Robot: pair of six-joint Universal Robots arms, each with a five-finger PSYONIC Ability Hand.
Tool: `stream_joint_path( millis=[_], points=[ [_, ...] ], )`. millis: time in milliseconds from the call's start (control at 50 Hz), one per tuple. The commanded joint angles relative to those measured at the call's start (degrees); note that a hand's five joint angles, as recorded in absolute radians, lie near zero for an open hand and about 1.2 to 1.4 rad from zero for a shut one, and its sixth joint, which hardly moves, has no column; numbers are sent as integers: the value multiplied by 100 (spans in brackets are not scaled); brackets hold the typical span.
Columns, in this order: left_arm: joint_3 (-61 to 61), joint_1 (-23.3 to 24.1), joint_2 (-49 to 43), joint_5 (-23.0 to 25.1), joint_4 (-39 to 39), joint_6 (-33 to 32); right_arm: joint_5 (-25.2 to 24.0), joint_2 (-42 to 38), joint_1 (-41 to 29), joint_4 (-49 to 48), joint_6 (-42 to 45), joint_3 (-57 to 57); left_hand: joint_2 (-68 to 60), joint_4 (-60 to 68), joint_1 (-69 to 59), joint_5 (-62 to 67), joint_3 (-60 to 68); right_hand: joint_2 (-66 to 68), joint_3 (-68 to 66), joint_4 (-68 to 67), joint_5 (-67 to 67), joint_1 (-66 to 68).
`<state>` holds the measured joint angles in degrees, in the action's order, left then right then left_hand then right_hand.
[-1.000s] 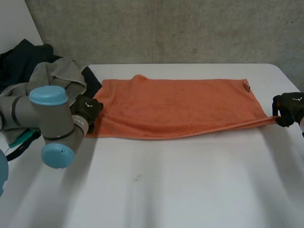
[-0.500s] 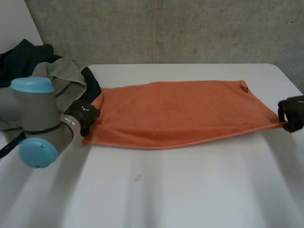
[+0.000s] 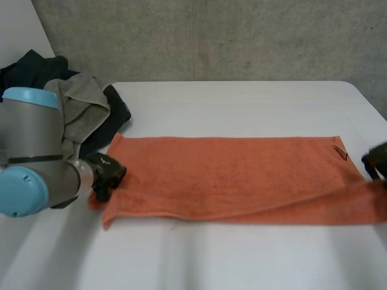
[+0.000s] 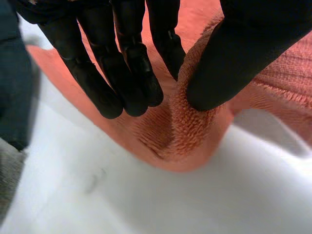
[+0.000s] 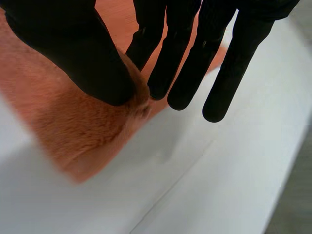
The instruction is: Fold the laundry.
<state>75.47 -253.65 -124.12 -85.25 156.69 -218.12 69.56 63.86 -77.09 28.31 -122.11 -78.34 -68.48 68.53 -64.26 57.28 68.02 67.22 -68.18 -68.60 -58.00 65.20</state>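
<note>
An orange towel [image 3: 230, 175] lies stretched lengthwise across the white table [image 3: 242, 103], doubled over with a small tag [image 3: 340, 153] near its far right corner. My left hand [image 3: 104, 175] is at the towel's left end, pinching a fold of the near corner between thumb [image 4: 229, 58] and fingers [image 4: 126, 68], with the orange towel [image 4: 190, 126] bunched between them. My right hand [image 3: 376, 163] is at the right end; its thumb [image 5: 83, 58] presses the orange towel [image 5: 73, 126] against a finger [image 5: 170, 53], the other fingers straight.
A heap of dark and grey-green clothes [image 3: 72, 103] sits at the table's far left, just behind my left arm [image 3: 30, 163]. A concrete wall rises behind the table. The table's right edge runs close to my right hand.
Both hands have pulled the towel toward the near side of the table, away from the clothes heap. The left hand's fingers closed on the towel's left corner.
</note>
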Motion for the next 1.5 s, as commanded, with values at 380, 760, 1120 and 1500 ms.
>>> stream_joint_path(
  millis=[380,760,1120,1500],
  points=[
    [-2537,131,-1333,-712,-350,1140,559,-1859,-763,-3586,-2106,1602,-1152,1147,-1574,1272,1198,1278,-1182,-1140,-1200,1480],
    [-3038,122,-1554,-1046,-209,1747,664,-2721,-983,-4017,-2361,2183,4176,-4181,3754,-4056,-4130,-5722,5818,5860,5800,-5520],
    [-1290,947,-595,-765,1107,958,797,-1079,-1158,-3166,-2678,541,4818,-4823,4395,-4697,-4771,-5722,5818,5860,5800,-5520],
    [-2043,1108,-1728,-1688,1908,-229,734,-814,-1378,-2998,-2686,-93,4550,-4555,4128,-4429,-4503,-5722,5818,5860,5800,-5520]
  ],
)
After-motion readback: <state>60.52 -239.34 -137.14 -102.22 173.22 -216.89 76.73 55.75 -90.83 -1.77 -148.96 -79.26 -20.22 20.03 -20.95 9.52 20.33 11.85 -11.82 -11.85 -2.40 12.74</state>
